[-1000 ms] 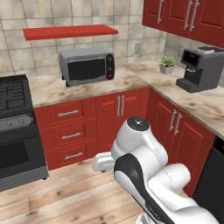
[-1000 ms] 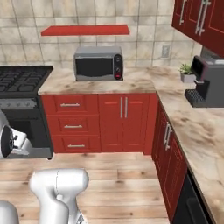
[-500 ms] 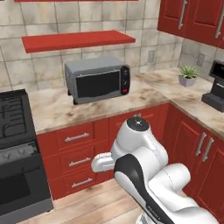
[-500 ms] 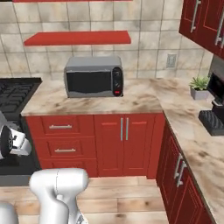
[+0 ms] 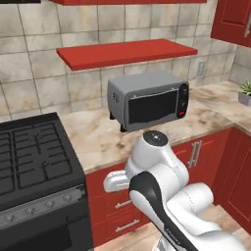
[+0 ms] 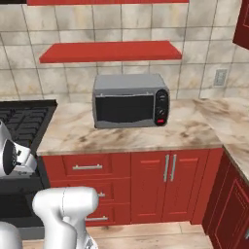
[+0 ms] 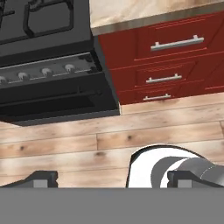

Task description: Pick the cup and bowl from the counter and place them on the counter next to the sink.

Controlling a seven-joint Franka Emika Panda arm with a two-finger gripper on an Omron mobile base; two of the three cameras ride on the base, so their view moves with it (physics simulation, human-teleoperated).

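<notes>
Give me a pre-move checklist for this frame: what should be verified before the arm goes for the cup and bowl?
1. Pincer open and empty: ok; tips stand wide apart over the wooden floor, nothing between them.
2. Cup located: not ok; none seen on the counter.
3. Bowl located: not ok; the counter carries the microwave.
4. Sink located: not ok; none seen here.
5. Arm clear of the stove: ok; no contact visible.
6. Pincer aimed at the counter: not ok; it looks at floor and drawer fronts.

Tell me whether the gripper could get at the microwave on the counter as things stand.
Probably not yet. The gripper hangs low and open, facing the wooden floor by the stove. The microwave sits back on the counter, nothing blocking it, but the arm would need to lift.
</notes>
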